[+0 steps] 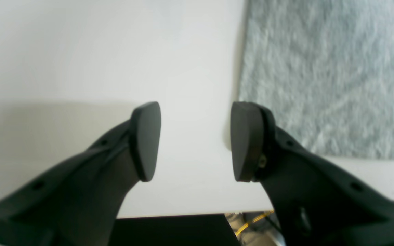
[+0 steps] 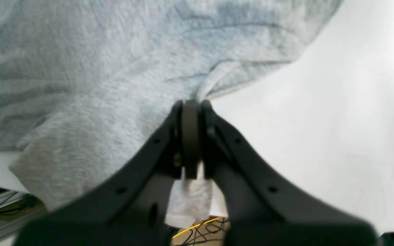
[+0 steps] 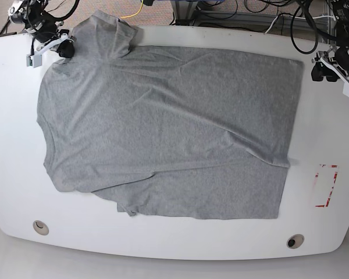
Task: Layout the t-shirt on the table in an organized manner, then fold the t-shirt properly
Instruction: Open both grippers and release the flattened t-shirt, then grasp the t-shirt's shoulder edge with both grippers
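Observation:
The grey t-shirt [image 3: 168, 128] lies spread across most of the white table [image 3: 17, 174], with wrinkles through its middle and one sleeve bunched at the far left corner. There my right gripper [image 3: 67, 49] is shut on the shirt's edge. In the right wrist view its pads [image 2: 191, 136] pinch a fold of the t-shirt [image 2: 115, 68], and a strip of cloth hangs below them. My left gripper [image 1: 196, 140] stands open over bare table [image 1: 80, 51], just beside the t-shirt's [image 1: 327, 68] straight edge, holding nothing. In the base view the left gripper [image 3: 319, 71] sits at the far right corner.
A red tape rectangle [image 3: 326, 186] marks the table's right side. Two round grommets [image 3: 41, 226] [image 3: 295, 240] sit near the front edge. Cables [image 3: 291, 23] and arm mounts crowd the far edge. The table's edge runs just under my left gripper, with floor and a yellow cable [image 1: 251, 222] below.

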